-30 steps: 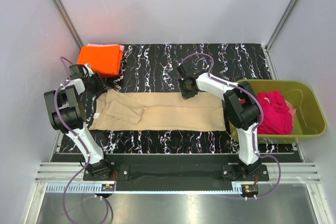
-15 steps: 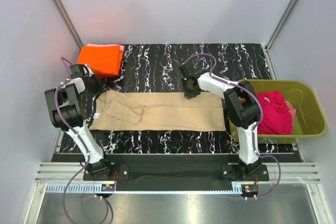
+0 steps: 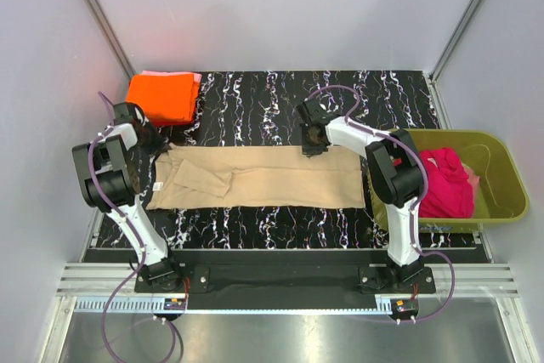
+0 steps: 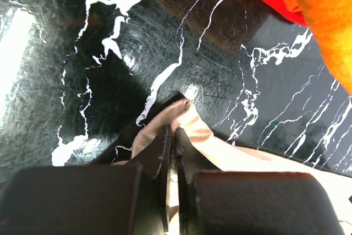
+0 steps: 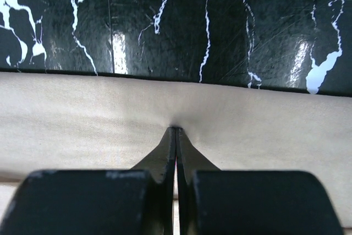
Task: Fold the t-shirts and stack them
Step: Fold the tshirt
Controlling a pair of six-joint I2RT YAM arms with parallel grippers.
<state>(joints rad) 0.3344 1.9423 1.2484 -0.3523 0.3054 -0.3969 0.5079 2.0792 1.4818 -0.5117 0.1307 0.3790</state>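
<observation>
Left gripper (image 4: pixel 171 134) was clamped on the far left corner of the tan t-shirt (image 3: pixel 255 178), as I saw it. Right gripper (image 5: pixel 175 132) pinched that shirt's far edge.

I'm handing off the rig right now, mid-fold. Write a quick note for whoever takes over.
Left end effector: shut, pinching the far-left corner of the tan t-shirt.
Right end effector: shut, pinching the same shirt's far edge, right of its middle.
The tan t-shirt lies as a long strip across the table. The orange t-shirt sits folded at the far-left corner on the pale pink t-shirt, of which only an edge shows. The magenta-red t-shirt lies crumpled in the green tub.
Done: orange and, apparently, pink folded and stacked.
Left: finish folding the tan one and stack it, then the magenta-red.
</observation>
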